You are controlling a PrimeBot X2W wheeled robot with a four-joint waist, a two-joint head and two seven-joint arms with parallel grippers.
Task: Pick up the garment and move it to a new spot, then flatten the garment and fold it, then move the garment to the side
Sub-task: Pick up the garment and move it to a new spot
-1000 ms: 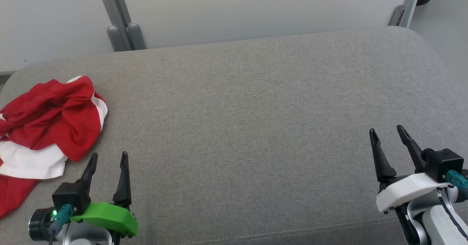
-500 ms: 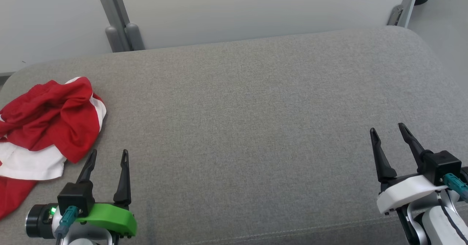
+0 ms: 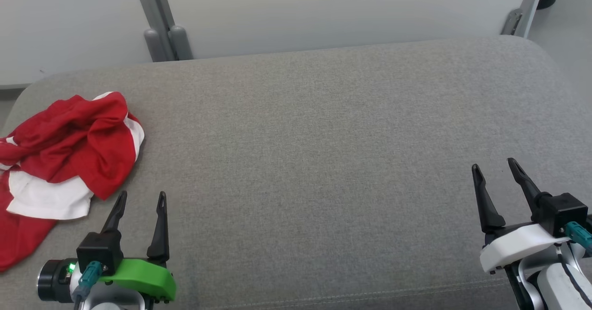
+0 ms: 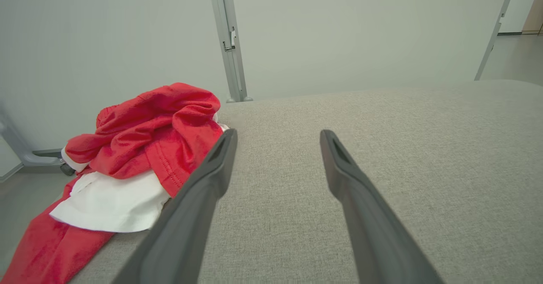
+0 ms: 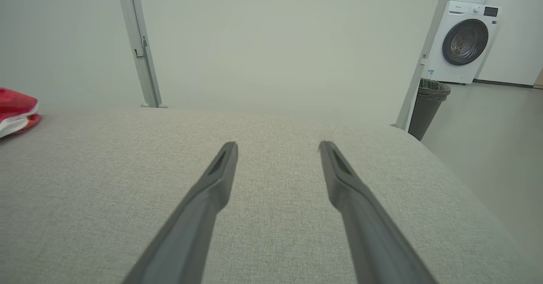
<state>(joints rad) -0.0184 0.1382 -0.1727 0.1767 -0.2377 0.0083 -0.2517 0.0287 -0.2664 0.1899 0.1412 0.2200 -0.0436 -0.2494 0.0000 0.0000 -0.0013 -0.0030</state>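
So the garment is sitting in a crumpled red-and-white heap at about 9 o'clock on the grey cushion, with one red end trailing off toward the near-left edge. Nothing is touching it. In the left wrist view it is bunching up just past that arm's left finger. From the right wrist it is just a scrap way off at 9 o'clock.

The left gripper is hovering at roughly 7 o'clock, jaws spread wide and holding nothing, with the heap at about 11 o'clock from its tips, near but apart. The right gripper is hanging at around 4 o'clock, also gaping and empty, well apart from the cloth.

What's changing: over the last second the whole head picture is sliding a touch to the right, the post and the cushion edge along with the heap. So that's the camera moving, not the cloth. Both grippers are staying put and wide. I'm guessing it's just lining up, and the pickup isn't starting yet, so the whole job is still ahead.
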